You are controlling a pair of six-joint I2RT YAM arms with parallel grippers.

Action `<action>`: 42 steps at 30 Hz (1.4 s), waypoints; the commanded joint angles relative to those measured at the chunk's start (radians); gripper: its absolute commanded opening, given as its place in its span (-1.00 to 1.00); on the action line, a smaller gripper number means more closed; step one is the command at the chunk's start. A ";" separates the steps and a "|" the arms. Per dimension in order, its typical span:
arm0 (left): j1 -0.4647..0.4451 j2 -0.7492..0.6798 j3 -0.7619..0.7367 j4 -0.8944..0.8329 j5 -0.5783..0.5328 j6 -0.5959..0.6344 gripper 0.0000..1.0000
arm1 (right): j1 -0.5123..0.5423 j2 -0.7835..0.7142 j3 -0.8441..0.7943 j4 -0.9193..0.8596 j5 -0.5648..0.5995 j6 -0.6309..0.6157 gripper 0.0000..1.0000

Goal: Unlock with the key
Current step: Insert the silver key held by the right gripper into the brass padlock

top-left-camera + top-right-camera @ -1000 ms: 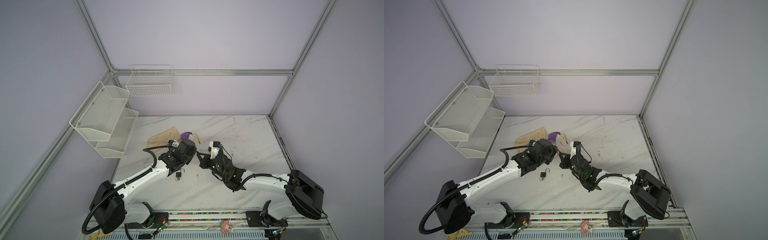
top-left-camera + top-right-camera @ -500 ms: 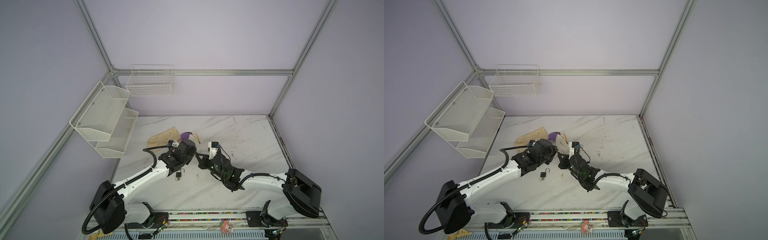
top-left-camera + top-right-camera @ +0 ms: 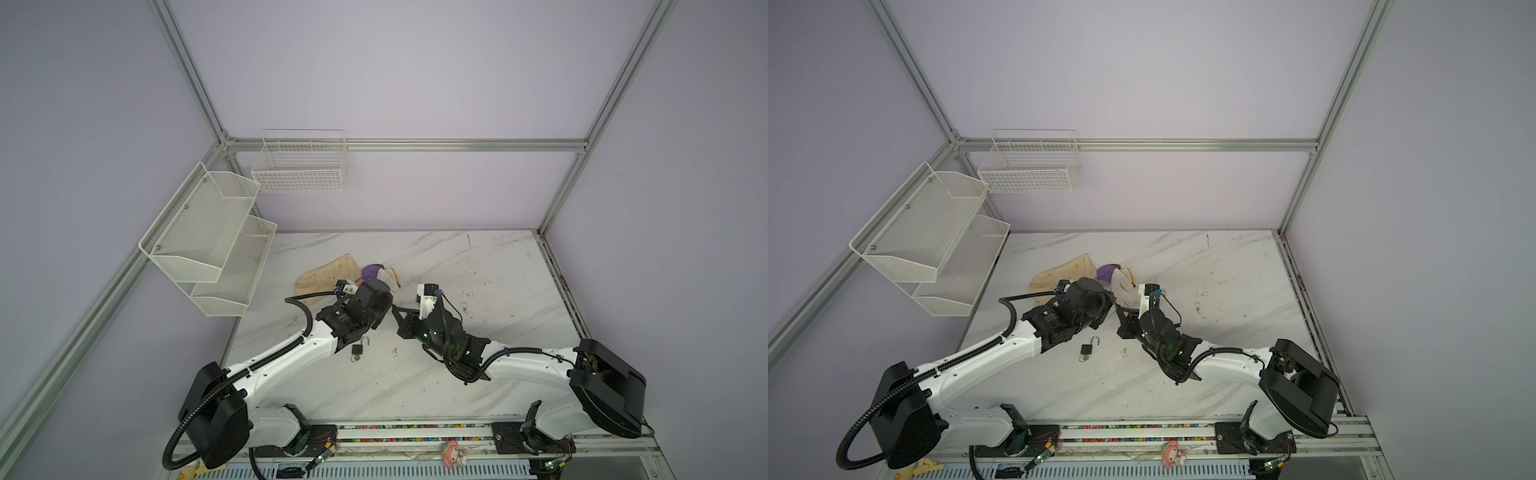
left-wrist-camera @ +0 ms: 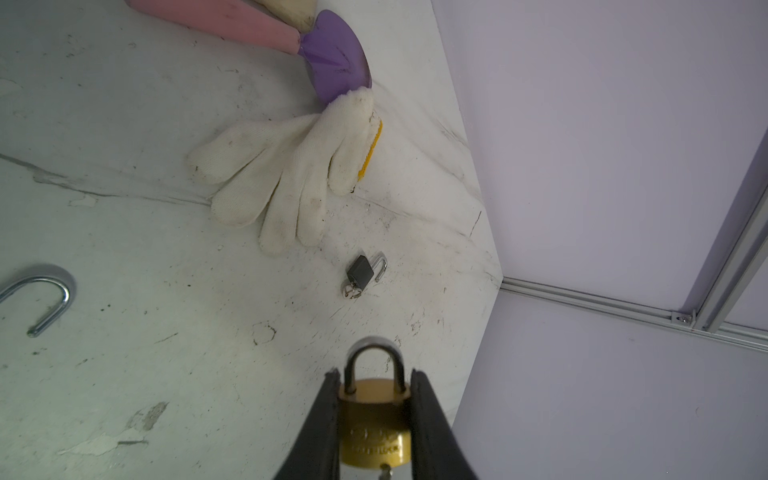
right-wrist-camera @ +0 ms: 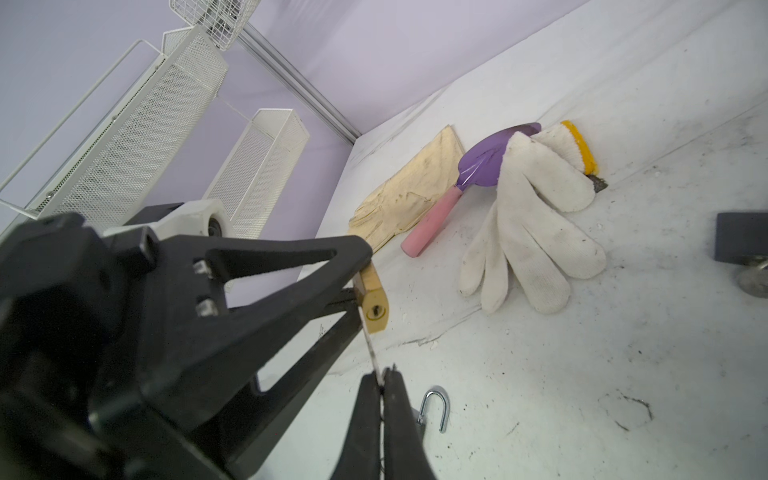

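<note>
My left hand [image 4: 376,376] clamped the brass padlock [image 4: 375,424] above the white marble-patterned bench [image 3: 478,270]. My right hand [image 5: 381,376] pinched the thin silver key [image 5: 371,347], its tip at the padlock's base, beside the keyhole.

White arms [image 3: 286,353], black claws [image 4: 376,380] [image 5: 382,376], ribbed cables [image 3: 306,318]

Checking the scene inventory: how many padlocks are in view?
3. A brass padlock sits in the left gripper. A black open-shackle padlock lies by the left arm. Another dark open padlock lies near the white knitted glove, mostly hidden in both top views.
</note>
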 commanded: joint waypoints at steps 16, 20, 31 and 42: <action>0.003 -0.043 -0.010 0.035 -0.030 -0.007 -1.00 | 0.001 -0.020 0.005 -0.052 0.046 -0.041 -1.00; 0.003 -0.042 -0.013 0.039 -0.025 -0.009 -1.00 | 0.001 -0.022 -0.002 -0.050 0.041 -0.040 -1.00; 0.004 -0.048 -0.025 0.053 -0.032 -0.015 -1.00 | 0.002 -0.030 -0.014 -0.041 0.031 -0.037 -1.00; 0.004 -0.036 -0.016 0.060 -0.016 -0.009 -1.00 | 0.001 -0.030 0.005 -0.030 0.031 -0.058 -1.00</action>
